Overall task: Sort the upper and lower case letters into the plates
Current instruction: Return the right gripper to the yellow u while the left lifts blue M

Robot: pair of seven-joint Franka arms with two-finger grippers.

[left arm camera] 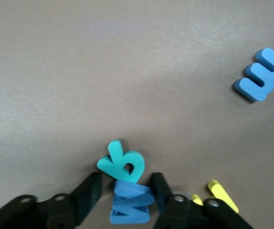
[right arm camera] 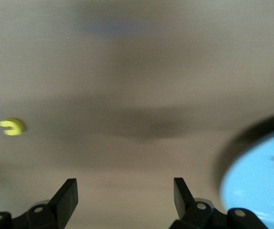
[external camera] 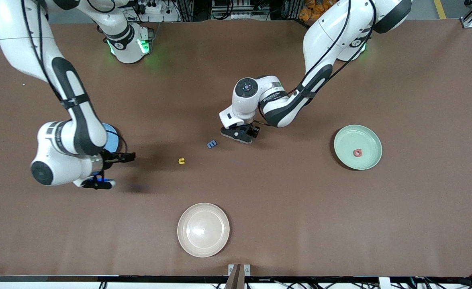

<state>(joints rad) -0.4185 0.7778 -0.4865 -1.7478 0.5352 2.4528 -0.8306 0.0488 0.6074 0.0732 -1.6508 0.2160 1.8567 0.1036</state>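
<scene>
Brown table, two Franka arms mid-sort, letters half done.

L gripper (external camera: pixel 242 135) is down near table centre, fingers (left arm camera: pixel 87 191) closing on a blue letter (left arm camera: pixel 131 206), w/ a teal letter (left arm camera: pixel 122 163) leaning on it & a yellow one (left arm camera: pixel 221 194) just beside; grip looks partial, so next move needs a clean lift w/o dragging the teal. Only the L wrist view shows that cluster; front view hides it under the hand. R gripper (external camera: pixel 106 170) hangs open & empty by the blue plate (right arm camera: pixel 258 183), toward R arm's end. Blue m (external camera: pixel 212 143) & yellow u (external camera: pixel 181 161) lie loose mid-table. Mint plate (external camera: pixel 374 158), toward L arm's end, holds a pink letter (external camera: pixel 357 152). Cream plate (external camera: pixel 203 229) sits near the front edge.
</scene>
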